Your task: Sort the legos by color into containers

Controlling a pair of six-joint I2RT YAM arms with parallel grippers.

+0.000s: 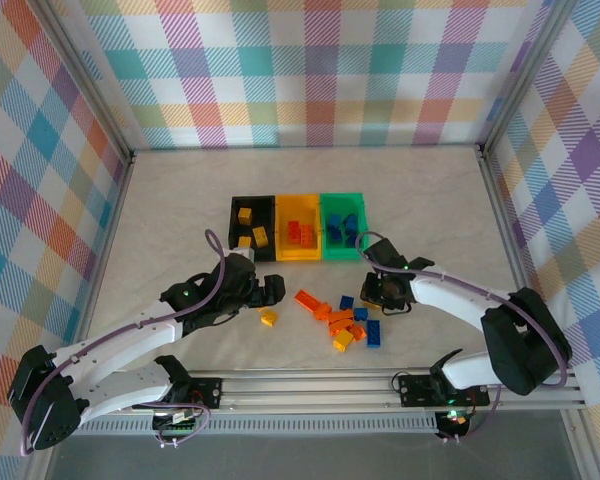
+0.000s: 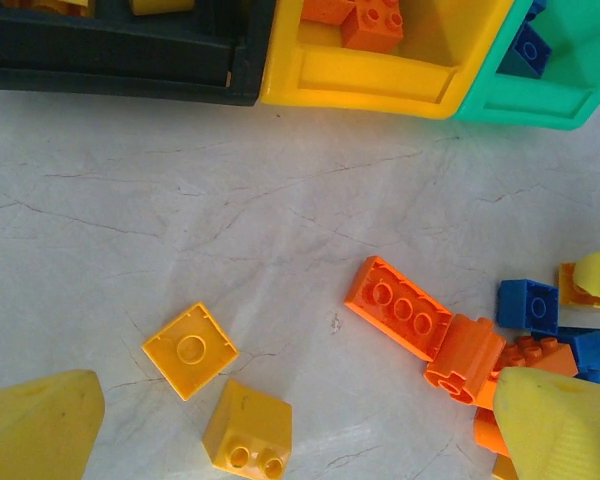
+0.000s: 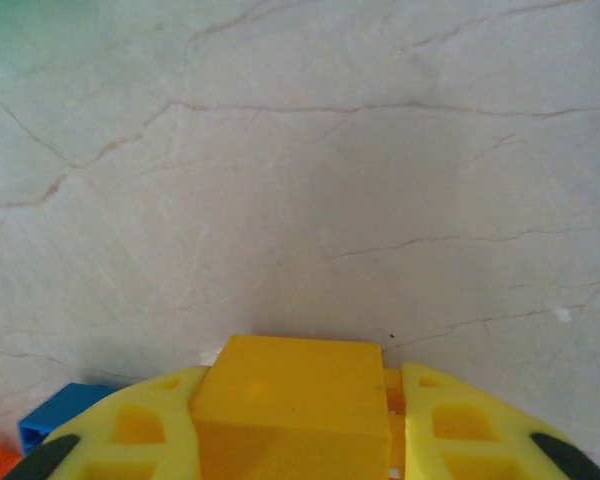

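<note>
The right claw (image 1: 378, 293) pinches a yellow brick (image 3: 290, 395) low over the bench (image 3: 380, 150); the left claw (image 1: 273, 290) hangs spread above loose yellow legos (image 2: 189, 350); beyond, the black bin (image 1: 234, 232) holding yellows sits on the left arm's side, so carrying across risks a clash or a wrong-bin drop.

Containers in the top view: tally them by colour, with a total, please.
black bin: 1
yellow-orange bin: 1
green bin: 1
Total: 3
</note>
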